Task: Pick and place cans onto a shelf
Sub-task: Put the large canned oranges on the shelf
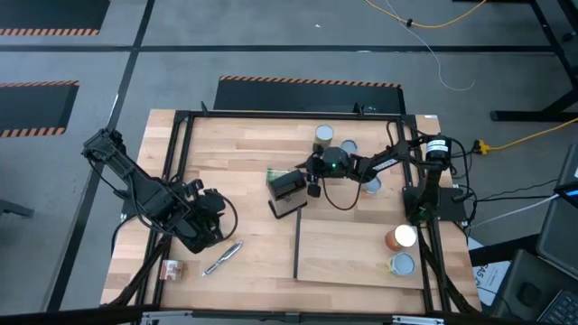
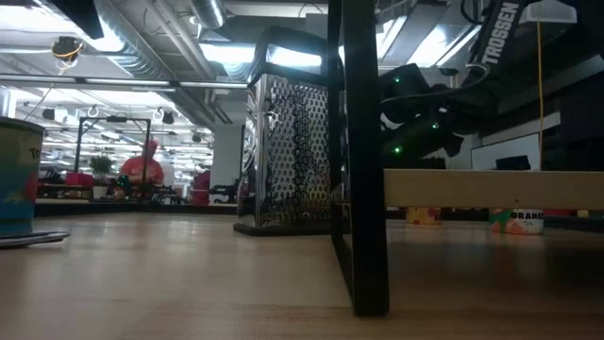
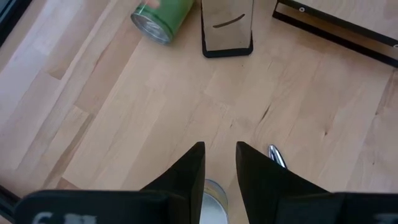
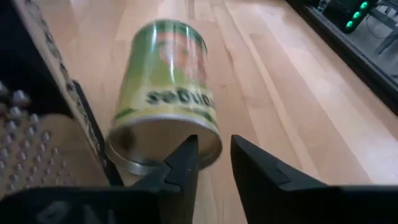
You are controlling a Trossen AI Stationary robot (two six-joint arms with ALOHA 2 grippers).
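High view shows us reaching our right gripper (image 1: 313,173) to the centre of the table (image 1: 235,153), just beside the grater (image 1: 287,188), because a green can (image 4: 163,93) lies on its side there, close to the grater's foot. From the right wrist view the can fills the upper middle of the frame, its open rim just past our fingers (image 4: 180,163). They stand a little apart with nothing between them, so nothing is gripped. We judge a toppled can so close to the grater leaves little room for a finger on that side.

Our left gripper (image 1: 209,217) waits at the lower left of the high view, near the pen (image 1: 221,257). In the left wrist view its fingers (image 3: 189,171) stand narrowly apart with the pale top of a can showing between them, down on the table. The green can shows there at the frame's top, beside the grater.

Two cans already stand on the shelf (image 1: 352,255) at the lower right of the high view: an orange can (image 1: 400,236) and a grey-top can (image 1: 402,264), both at its right edge, which keeps the rest of the panel free. More cans (image 1: 323,134) wait upright at upper centre, behind our right arm. One can (image 2: 19,175) stands at the left edge of the low view; we cannot tell which it is from above. Most of the job looks undone.
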